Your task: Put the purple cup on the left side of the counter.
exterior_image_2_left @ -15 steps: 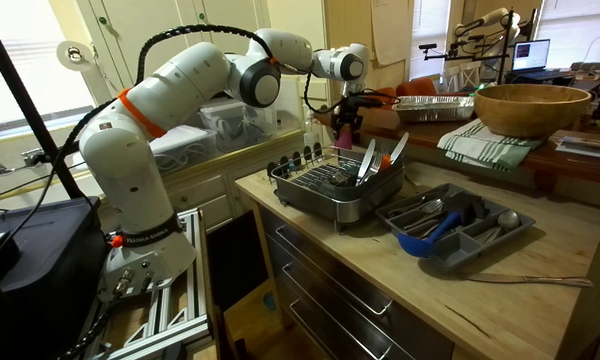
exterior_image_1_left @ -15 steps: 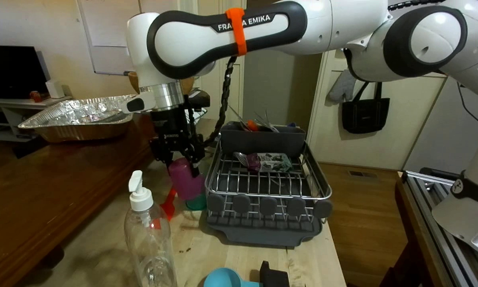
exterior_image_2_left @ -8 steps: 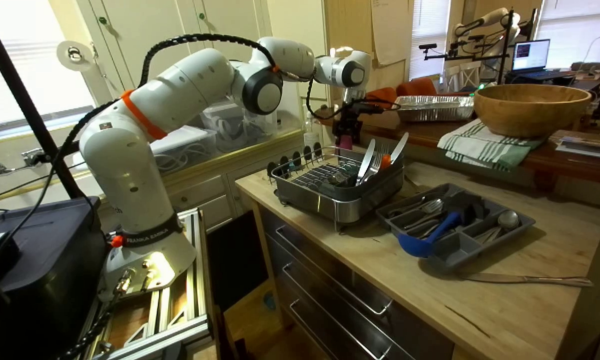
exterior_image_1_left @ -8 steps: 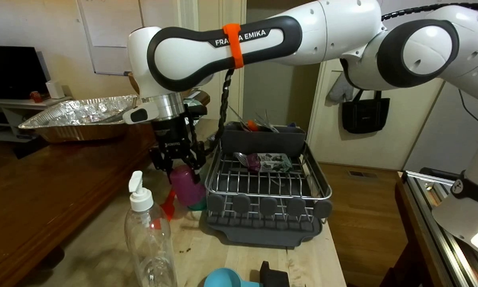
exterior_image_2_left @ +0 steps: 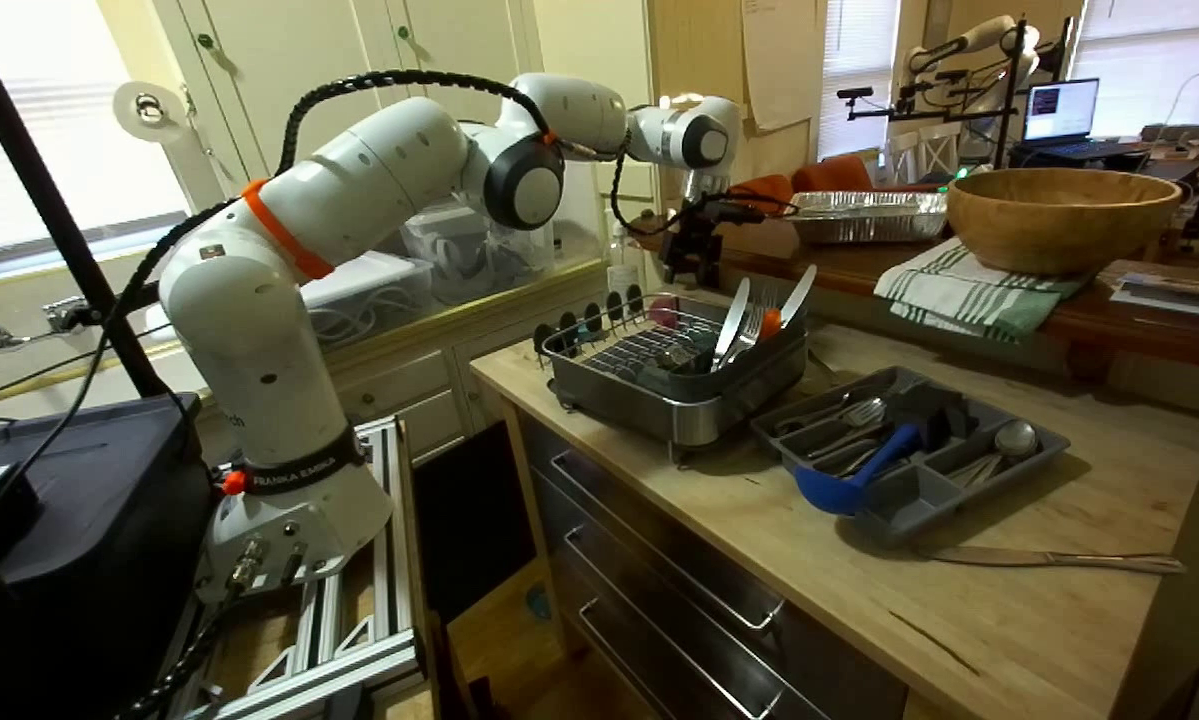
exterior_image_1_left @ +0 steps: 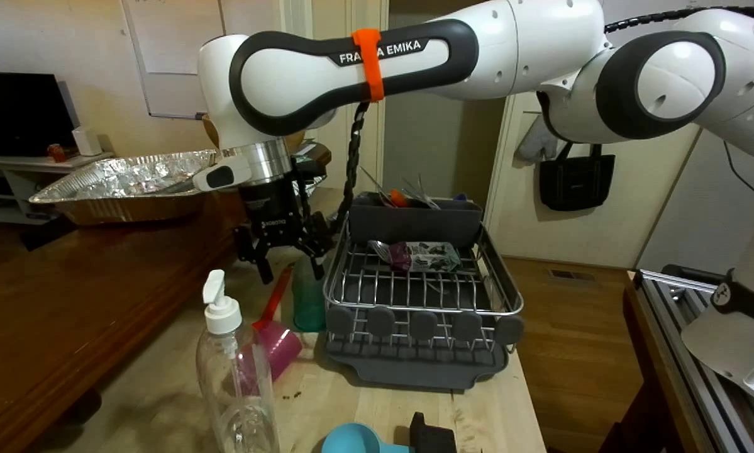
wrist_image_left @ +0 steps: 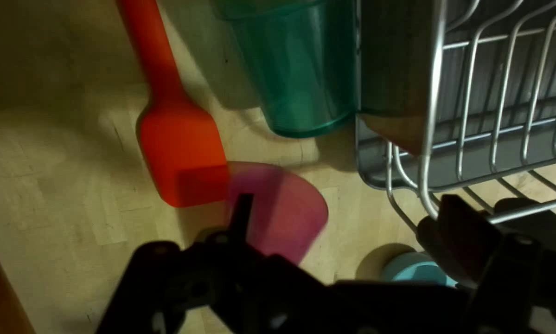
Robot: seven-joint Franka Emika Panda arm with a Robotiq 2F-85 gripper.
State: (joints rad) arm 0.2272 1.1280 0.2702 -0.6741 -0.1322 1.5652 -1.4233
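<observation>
Black two-finger gripper (exterior_image_1_left: 292, 274) hangs above the counter, fingers spread apart, nothing between them. Task item, a magenta-purple handleless plastic tumbler (exterior_image_1_left: 281, 350), is below the fingertips and off toward the clear plastic pump bottle (exterior_image_1_left: 227, 390), tipped well off upright; on or just over the pale beige wood-look counter (exterior_image_1_left: 326, 402), can't tell if it has settled. Long axis slants: in the wrist view, one end points up-right toward the grey wire dish rack (exterior_image_1_left: 417, 368), the other runs down-left behind the gripper. It overlaps the blade of a red-orange spatula (wrist_image_left: 182, 144) there; contact unclear. Only one arm, so no question of nearer hand. Bottle end reads as the robot's left, so my call: tumbler just released, task likely not done yet, next likely back down to it. If a regrasp is wanted, go lower, fingers across that slant. Risk: tumbler rolls into the bottle.
</observation>
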